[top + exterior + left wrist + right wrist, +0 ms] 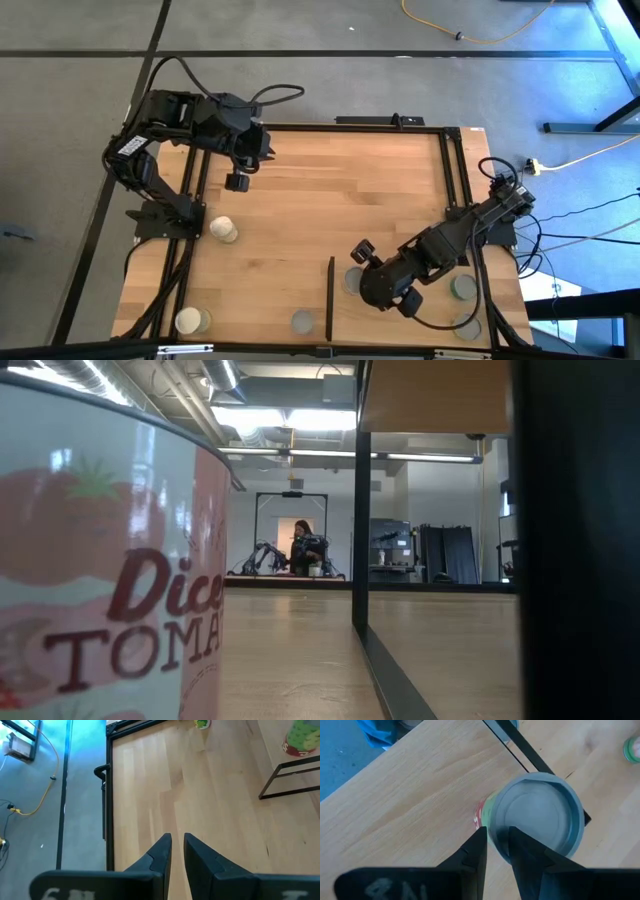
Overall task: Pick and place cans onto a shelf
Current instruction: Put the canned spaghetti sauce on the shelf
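My right gripper is over a grey-topped can that stands just right of the shelf's thin black strip. In the right wrist view its fingers are nearly together and overlap the near rim of this can, which has a red and green side. My left gripper hangs shut and empty over bare wood at the far left. Other cans: a cream-topped one on its side, a cream-topped one, and grey ones. My right gripper comes at the grey-topped can from above, its fingertips over the near part of the can's rim. The can stands upright. Whether the fingers touch the rim I cannot tell.
A tomato can fills the low view's left, and a black post with the wood shelf above it stands at the middle. The left wrist view shows a green can and a black frame. A person sits far behind.
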Available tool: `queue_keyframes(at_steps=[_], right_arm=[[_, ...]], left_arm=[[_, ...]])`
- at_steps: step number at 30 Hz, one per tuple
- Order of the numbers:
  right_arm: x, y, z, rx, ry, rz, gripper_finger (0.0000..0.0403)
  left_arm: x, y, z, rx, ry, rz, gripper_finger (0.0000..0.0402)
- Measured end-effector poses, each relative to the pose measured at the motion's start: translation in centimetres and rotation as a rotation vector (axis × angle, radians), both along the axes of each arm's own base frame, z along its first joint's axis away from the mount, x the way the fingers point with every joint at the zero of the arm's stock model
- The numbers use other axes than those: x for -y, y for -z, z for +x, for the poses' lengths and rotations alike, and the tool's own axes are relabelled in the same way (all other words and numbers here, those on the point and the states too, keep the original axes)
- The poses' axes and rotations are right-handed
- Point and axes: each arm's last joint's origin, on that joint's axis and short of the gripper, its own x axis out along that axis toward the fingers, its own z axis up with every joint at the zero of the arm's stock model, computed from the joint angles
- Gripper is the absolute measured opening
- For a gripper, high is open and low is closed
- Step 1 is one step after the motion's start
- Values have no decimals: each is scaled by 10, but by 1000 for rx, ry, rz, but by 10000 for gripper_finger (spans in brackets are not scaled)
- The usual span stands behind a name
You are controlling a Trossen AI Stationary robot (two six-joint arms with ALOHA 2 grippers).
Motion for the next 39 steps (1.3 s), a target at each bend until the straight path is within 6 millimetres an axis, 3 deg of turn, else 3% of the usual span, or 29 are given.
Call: queue_keyframes(at_steps=[6, 13, 25, 32, 39], right_arm=[[2, 0, 1, 0, 21, 2, 77], [2, 0, 2, -7, 48, 19, 13], [0, -5, 3, -9, 200, 113, 4], [3, -36, -9, 16, 265, 105, 3], [1, -67, -43, -39, 373, 84, 2]], left_arm=[[0, 0, 0, -1, 3, 3, 42], [0, 0, 0, -1, 5, 5, 42], [0, 0, 0, -2, 6, 6, 42], [0, 0, 0, -2, 6, 6, 42], [0, 0, 0, -2, 6, 6, 42]])
